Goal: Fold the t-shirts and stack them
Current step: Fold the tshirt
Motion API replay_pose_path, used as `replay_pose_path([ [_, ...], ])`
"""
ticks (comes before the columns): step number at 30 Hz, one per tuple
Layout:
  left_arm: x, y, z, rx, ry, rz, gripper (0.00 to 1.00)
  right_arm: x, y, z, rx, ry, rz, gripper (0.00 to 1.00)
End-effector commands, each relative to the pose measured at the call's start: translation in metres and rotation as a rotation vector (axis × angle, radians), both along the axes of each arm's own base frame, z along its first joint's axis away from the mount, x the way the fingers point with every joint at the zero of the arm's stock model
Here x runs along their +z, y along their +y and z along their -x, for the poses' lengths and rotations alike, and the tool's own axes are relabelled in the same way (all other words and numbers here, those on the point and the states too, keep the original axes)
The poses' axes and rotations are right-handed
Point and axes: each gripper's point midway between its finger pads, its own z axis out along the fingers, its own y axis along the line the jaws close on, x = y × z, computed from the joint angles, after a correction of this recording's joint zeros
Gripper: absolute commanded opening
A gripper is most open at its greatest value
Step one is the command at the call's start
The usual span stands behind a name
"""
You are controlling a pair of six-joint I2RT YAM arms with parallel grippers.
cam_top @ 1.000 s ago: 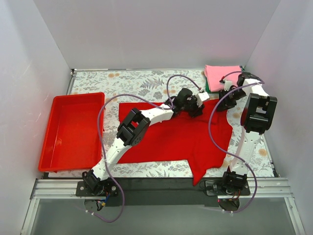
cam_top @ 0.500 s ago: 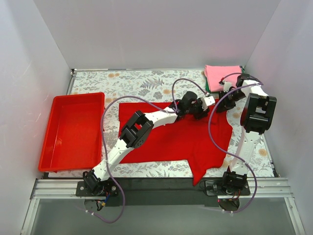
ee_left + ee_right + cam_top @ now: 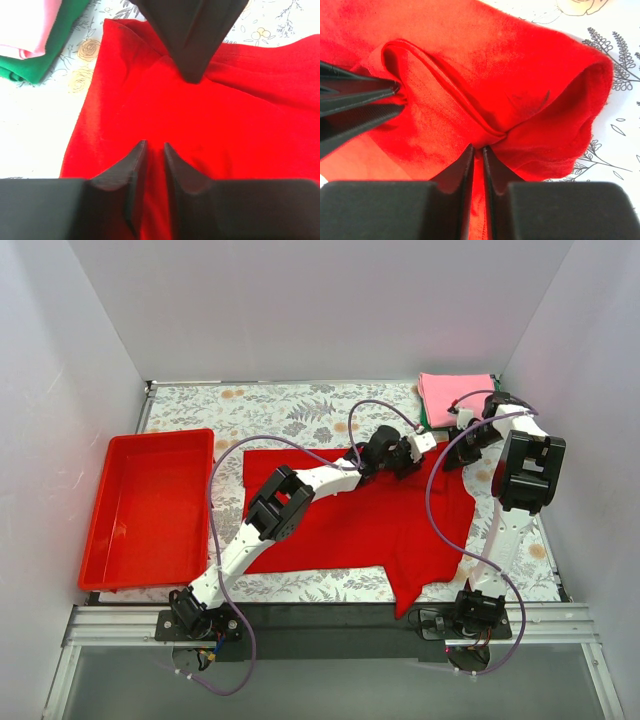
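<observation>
Arms reach far, left tool (image 3: 154, 146) and right tool (image 3: 476, 148) nearly closed, pinching red t-shirt (image 3: 350, 525).

A: Which surface carries the objects?
B: A table (image 3: 300, 405) covered in a leaf-and-flower print.
A: What lies directly on it?
B: Left, a red tray (image 3: 150, 505). Centre, a red t-shirt (image 3: 350, 525), spread out. Far right corner, a folded green t-shirt (image 3: 30, 70) beneath a folded pink t-shirt (image 3: 455, 392).
</observation>
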Motion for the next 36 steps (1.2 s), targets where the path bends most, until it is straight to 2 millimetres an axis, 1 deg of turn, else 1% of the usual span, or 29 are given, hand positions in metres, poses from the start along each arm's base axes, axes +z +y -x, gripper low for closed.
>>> replay_pose_path([
  [1,0.054,-0.002,-0.006,0.005,-0.052,0.074,0.16,0.008,0.0,0.0,0.001,-0.021,-0.009,0.16],
  [3,0.051,-0.001,-0.009,0.018,-0.06,0.061,0.1,0.009,0.0,0.0,0.0,-0.023,-0.012,0.15],
  [4,0.046,0.001,-0.01,0.026,-0.058,0.051,0.04,0.009,0.0,0.001,0.0,-0.022,-0.014,0.15],
  [6,0.044,0.003,-0.012,0.032,-0.054,0.043,0.0,0.011,0.001,0.001,0.001,-0.023,-0.018,0.14],
  [9,0.045,0.004,-0.012,0.031,-0.05,0.044,0.0,0.012,0.002,0.002,0.004,-0.025,-0.021,0.14],
  [12,0.055,0.004,-0.011,0.021,-0.034,0.07,0.0,0.014,0.002,0.002,0.003,-0.03,-0.021,0.13],
  [14,0.058,0.003,-0.007,0.001,-0.029,0.075,0.0,0.015,0.002,0.001,0.003,-0.033,-0.025,0.12],
  [17,0.054,0.003,-0.003,-0.009,-0.005,0.067,0.12,0.015,0.002,0.0,0.002,-0.032,-0.024,0.13],
  [18,0.051,0.004,-0.001,-0.014,0.005,0.06,0.18,0.015,0.001,0.0,0.003,-0.033,-0.021,0.13],
  [20,0.047,0.005,0.0,-0.013,0.01,0.051,0.19,0.014,0.001,0.0,0.003,-0.032,-0.019,0.13],
  [22,0.039,0.007,0.0,-0.007,0.017,0.036,0.19,0.014,0.001,0.0,0.005,-0.033,-0.017,0.13],
  [24,0.036,0.008,-0.002,0.001,0.01,0.028,0.15,0.014,0.001,0.0,0.006,-0.034,-0.017,0.13],
  [25,0.033,0.008,-0.003,0.004,0.013,0.021,0.1,0.014,0.001,0.0,0.007,-0.034,-0.02,0.13],
  [27,0.034,0.008,-0.004,0.011,0.013,0.024,0.03,0.015,0.001,0.0,0.007,-0.036,-0.021,0.12],
  [28,0.04,0.008,-0.005,0.011,0.009,0.036,0.0,0.016,0.002,0.0,0.007,-0.037,-0.026,0.12],
  [30,0.054,0.008,-0.007,0.014,-0.002,0.064,0.0,0.02,0.003,-0.001,0.008,-0.047,-0.031,0.12],
  [32,0.07,0.009,-0.004,0.007,-0.002,0.091,0.0,0.024,0.004,-0.002,0.009,-0.058,-0.035,0.12],
  [34,0.084,0.01,-0.001,-0.005,-0.009,0.12,0.0,0.028,0.004,-0.001,0.009,-0.064,-0.034,0.12],
  [36,0.101,0.014,0.008,-0.026,-0.022,0.152,0.0,0.033,0.005,0.001,0.017,-0.076,-0.032,0.12],
])
